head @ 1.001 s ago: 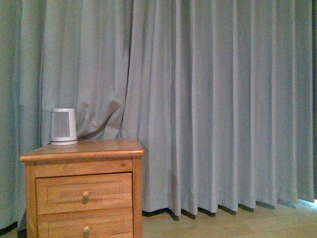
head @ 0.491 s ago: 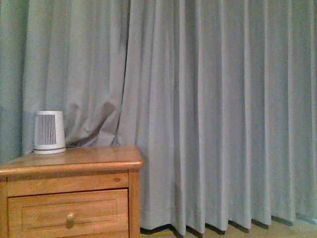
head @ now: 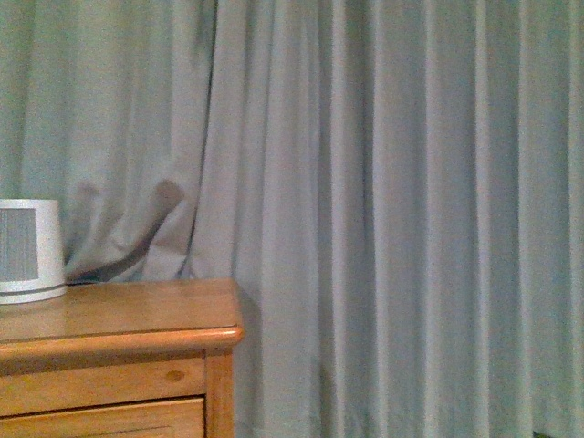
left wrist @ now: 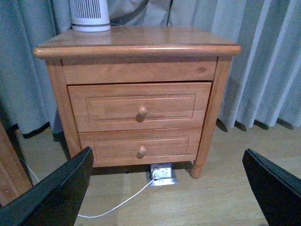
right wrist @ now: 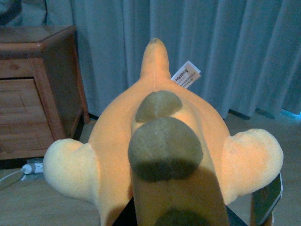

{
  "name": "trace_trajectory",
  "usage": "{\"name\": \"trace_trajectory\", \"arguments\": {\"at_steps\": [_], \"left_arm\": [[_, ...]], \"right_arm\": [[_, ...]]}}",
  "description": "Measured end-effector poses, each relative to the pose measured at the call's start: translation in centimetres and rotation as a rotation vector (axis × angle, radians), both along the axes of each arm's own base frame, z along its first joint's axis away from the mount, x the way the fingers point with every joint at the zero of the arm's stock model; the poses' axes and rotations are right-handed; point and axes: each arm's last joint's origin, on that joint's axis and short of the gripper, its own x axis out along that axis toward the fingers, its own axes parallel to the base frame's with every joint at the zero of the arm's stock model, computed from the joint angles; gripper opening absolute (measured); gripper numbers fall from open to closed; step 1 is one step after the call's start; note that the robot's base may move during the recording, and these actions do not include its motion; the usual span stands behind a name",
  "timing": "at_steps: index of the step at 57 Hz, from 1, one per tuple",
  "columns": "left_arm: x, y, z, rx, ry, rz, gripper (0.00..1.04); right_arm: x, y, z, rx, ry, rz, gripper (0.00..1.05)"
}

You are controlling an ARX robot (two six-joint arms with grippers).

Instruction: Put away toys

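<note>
The orange-yellow plush animal (right wrist: 160, 155) fills the right wrist view, with dark round spots along its back, two pale stubby limbs and a white tag. My right gripper (right wrist: 174, 219) is shut on it and mostly hidden under it; a dark fingertip (right wrist: 265, 200) shows beside one limb. It is held off the floor near the curtain. My left gripper (left wrist: 169, 188) is open and empty, its black fingers (left wrist: 56, 193) wide apart in front of the wooden nightstand (left wrist: 136, 108). Neither gripper shows in the front view.
The nightstand (head: 109, 338) has two shut drawers with round knobs (left wrist: 141, 113) and carries a white ribbed device (head: 27, 251). A floor socket (left wrist: 162, 172) with a white cable lies under it. Grey-blue curtains (head: 392, 219) hang behind. The floor is wood.
The front view has moved closer and to the right: the nightstand and white device have slid left and grown larger, and the floor has dropped out of view.
</note>
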Motion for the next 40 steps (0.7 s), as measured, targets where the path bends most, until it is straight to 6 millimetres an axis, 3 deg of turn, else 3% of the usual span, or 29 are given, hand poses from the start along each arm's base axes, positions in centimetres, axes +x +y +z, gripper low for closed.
{"name": "trace_trajectory", "arguments": {"at_steps": [40], "left_arm": [[0.00,-0.02,-0.01,0.000,0.001,-0.006,0.98]], "right_arm": [[0.00,-0.03,0.00,0.000,0.000,-0.009,0.07]]}}
